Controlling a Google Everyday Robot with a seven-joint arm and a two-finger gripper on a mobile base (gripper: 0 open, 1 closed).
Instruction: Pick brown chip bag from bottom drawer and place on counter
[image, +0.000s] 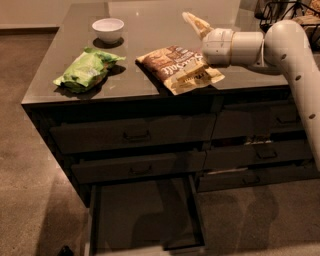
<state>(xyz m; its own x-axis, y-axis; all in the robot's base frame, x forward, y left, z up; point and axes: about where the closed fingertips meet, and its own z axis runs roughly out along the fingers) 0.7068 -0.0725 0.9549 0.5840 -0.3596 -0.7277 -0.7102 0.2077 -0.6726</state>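
The brown chip bag (167, 62) lies flat on the counter (150, 25), near its front edge and right of centre. My gripper (193, 49) is open over the bag's right end. One finger (194, 22) points up and back, and the other finger (191, 75) rests on or just above the bag. My arm reaches in from the right. The bottom drawer (145, 215) stands pulled out below, and its dark floor is bare.
A light-green bag (85, 70) lies on the counter's left side, with a white bowl (108, 27) behind it. A wire basket (292, 10) stands at the far right back. Closed drawers with bar handles (136, 135) fill the cabinet front.
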